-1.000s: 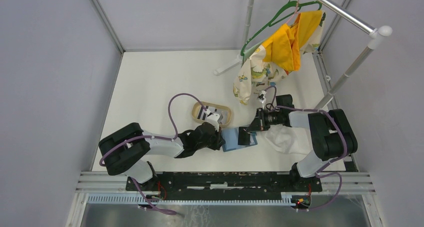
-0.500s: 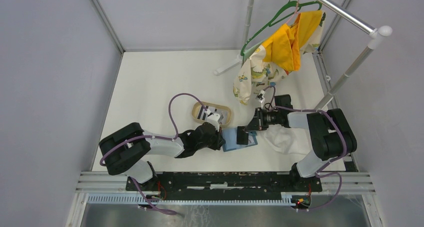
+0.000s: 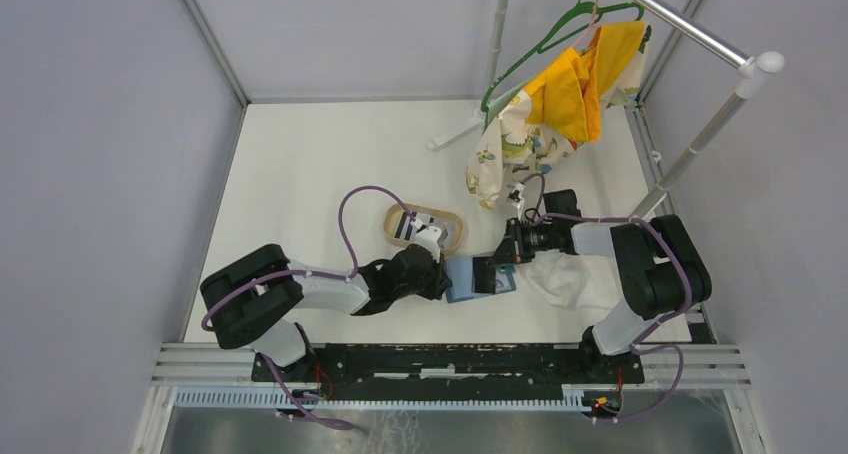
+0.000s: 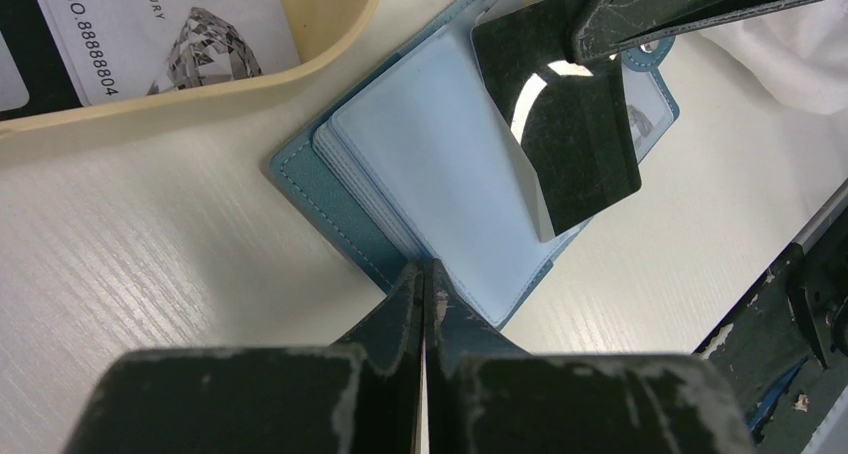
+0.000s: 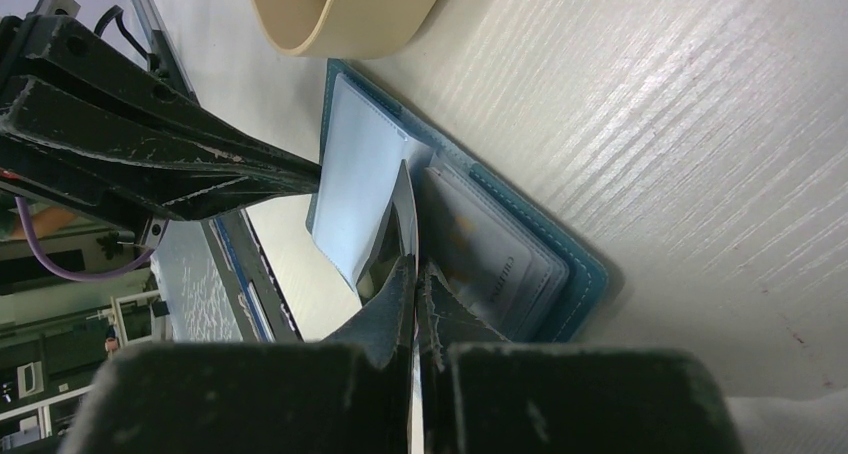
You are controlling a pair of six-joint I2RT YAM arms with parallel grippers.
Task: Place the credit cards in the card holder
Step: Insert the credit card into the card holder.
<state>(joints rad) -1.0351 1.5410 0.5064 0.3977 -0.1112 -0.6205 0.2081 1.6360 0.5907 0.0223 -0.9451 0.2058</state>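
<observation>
The card holder [image 3: 462,280] lies open on the table, a blue wallet with pale blue sleeves [image 4: 430,164]. My left gripper [image 3: 441,272] is shut, its tips [image 4: 425,271] resting on the wallet's near edge. My right gripper [image 3: 498,262] is shut on a black credit card [image 4: 575,124]. It holds the card tilted over the wallet's right half, the card's lower corner against the sleeves. From the right wrist the card [image 5: 405,206] shows edge-on above the wallet [image 5: 520,259]. More credit cards [image 3: 409,224] lie in the tan tray [image 3: 456,220].
A white cloth [image 3: 565,276] lies right of the wallet under the right arm. A clothes rack with a green hanger and yellow and patterned garments [image 3: 565,99] stands at the back right. The tray rim [image 4: 345,29] sits just behind the wallet.
My right gripper has shifted slightly left with the black card, closer over the wallet. The left arm has stayed still.
</observation>
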